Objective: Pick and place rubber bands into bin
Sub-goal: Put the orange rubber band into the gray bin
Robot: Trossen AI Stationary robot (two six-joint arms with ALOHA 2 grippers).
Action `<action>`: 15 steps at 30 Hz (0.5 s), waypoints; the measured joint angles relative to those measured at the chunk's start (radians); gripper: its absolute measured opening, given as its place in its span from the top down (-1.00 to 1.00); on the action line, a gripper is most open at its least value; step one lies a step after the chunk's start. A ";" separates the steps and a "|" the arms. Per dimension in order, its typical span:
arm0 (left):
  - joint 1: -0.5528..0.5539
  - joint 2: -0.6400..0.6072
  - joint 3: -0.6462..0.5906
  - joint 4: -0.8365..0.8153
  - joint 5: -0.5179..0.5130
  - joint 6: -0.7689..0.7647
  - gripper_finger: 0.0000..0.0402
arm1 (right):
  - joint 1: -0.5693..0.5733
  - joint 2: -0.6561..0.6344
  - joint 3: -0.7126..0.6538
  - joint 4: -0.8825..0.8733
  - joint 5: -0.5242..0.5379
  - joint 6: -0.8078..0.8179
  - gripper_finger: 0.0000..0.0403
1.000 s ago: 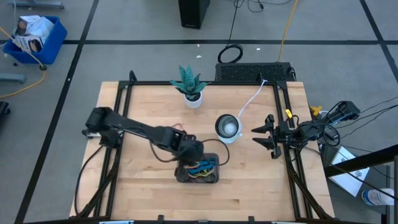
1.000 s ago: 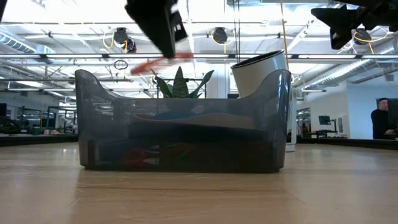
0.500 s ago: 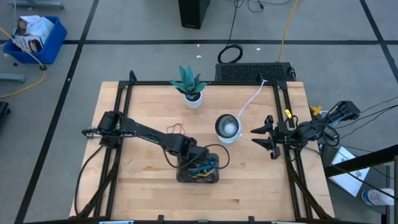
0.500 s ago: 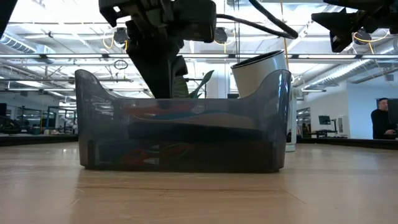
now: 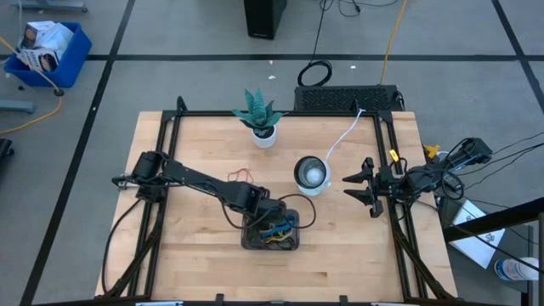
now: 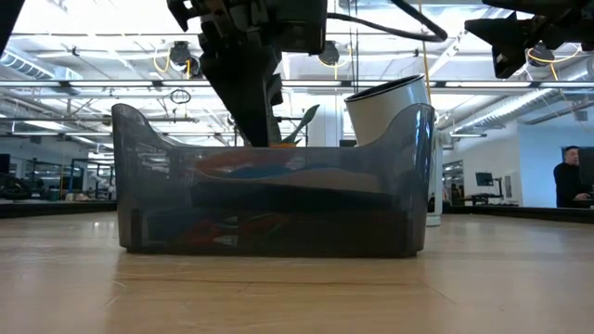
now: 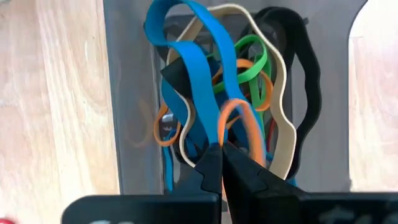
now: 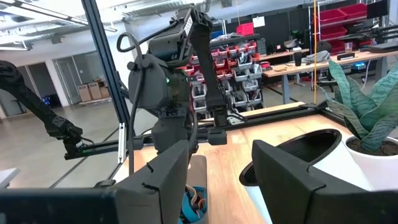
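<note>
Left gripper [image 7: 221, 163] hangs directly over the bin [image 5: 293, 244] near the bench's front edge, fingers pinched on an orange rubber band [image 7: 239, 121] dangling lengthwise into the pile. Right gripper [image 5: 360, 188] waits part open at the right edge.

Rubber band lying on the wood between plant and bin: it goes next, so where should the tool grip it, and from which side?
The red-orange rubber band lies flat, a thin open loop on bare wood. I'd come straight down from above and pinch one strand of the loop.
</note>
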 joint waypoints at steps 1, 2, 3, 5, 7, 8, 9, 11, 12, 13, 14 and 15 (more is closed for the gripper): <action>0.000 0.000 0.000 -0.002 0.002 -0.002 0.96 | 0.000 0.000 0.000 0.001 0.000 0.000 0.13; 0.000 0.000 0.000 -0.004 0.005 -0.002 0.96 | 0.000 0.000 0.000 0.000 0.000 0.000 0.13; 0.000 0.000 0.000 -0.004 0.005 -0.003 0.95 | 0.000 0.000 0.000 0.000 0.000 0.000 0.13; 0.000 0.000 0.000 -0.004 0.006 -0.003 0.90 | 0.000 0.000 0.000 0.000 0.000 0.000 0.14; 0.000 0.000 0.000 -0.005 0.007 -0.003 0.82 | 0.000 0.000 -0.001 0.000 0.000 0.000 0.15; 0.000 0.000 0.000 -0.008 0.007 -0.003 0.76 | 0.000 0.000 -0.001 0.000 0.000 0.000 0.15; 0.000 0.000 0.000 -0.010 0.008 -0.003 0.71 | 0.000 0.000 -0.001 0.000 0.000 0.000 0.15; 0.001 0.000 0.000 -0.018 0.008 0.006 0.58 | 0.000 0.000 -0.001 0.000 0.000 0.000 0.14; 0.001 0.000 0.000 -0.031 0.010 0.019 0.52 | 0.000 0.000 -0.001 0.000 0.000 0.000 0.13; 0.001 0.000 0.007 -0.060 0.015 0.029 0.46 | 0.000 0.000 -0.001 0.000 0.000 0.000 0.13; 0.001 -0.002 0.016 -0.093 0.020 0.037 0.41 | 0.000 0.000 -0.001 0.000 0.000 0.000 0.13; 0.001 -0.004 0.028 -0.125 0.028 0.043 0.36 | 0.000 0.000 -0.001 0.000 0.000 0.000 0.13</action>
